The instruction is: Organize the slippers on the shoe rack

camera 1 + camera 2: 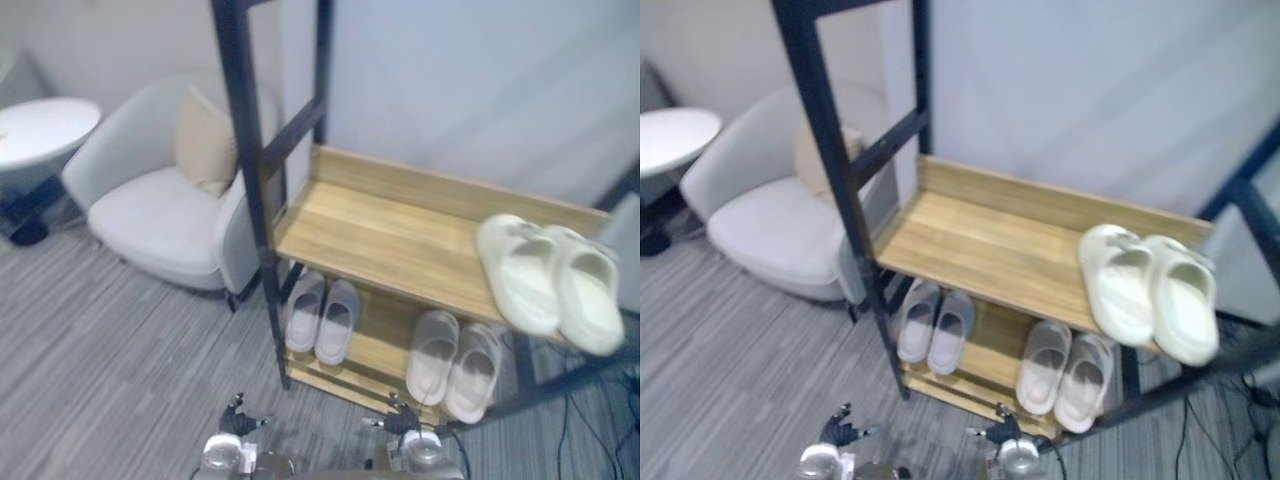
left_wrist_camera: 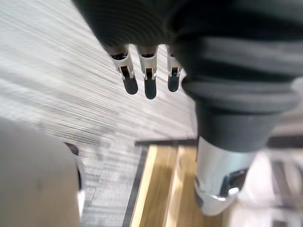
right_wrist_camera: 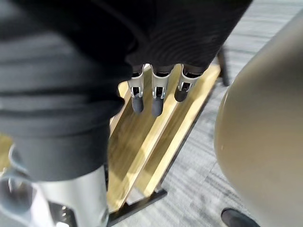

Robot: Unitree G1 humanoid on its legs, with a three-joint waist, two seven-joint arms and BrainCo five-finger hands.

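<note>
A shoe rack has a black frame and wooden shelves, and its upper shelf (image 1: 390, 235) is bare on the left. A cream pair of slippers (image 1: 550, 275) lies at that shelf's right end, heels over the front edge. On the lower shelf a grey pair (image 1: 322, 315) sits at the left and a pale beige pair (image 1: 452, 360) at the right. My left hand (image 2: 149, 82) hangs over the carpet by the rack's bottom edge (image 2: 161, 189), fingers straight, holding nothing. My right hand (image 3: 156, 97) hangs above the low wooden slats (image 3: 142, 142), also straight-fingered with nothing in it.
A white armchair (image 1: 160, 210) with a beige cushion (image 1: 205, 140) stands left of the rack, close to its black post (image 1: 250, 180). A round white table (image 1: 40, 130) is at the far left. Grey striped carpet (image 1: 120, 370) lies in front of the rack.
</note>
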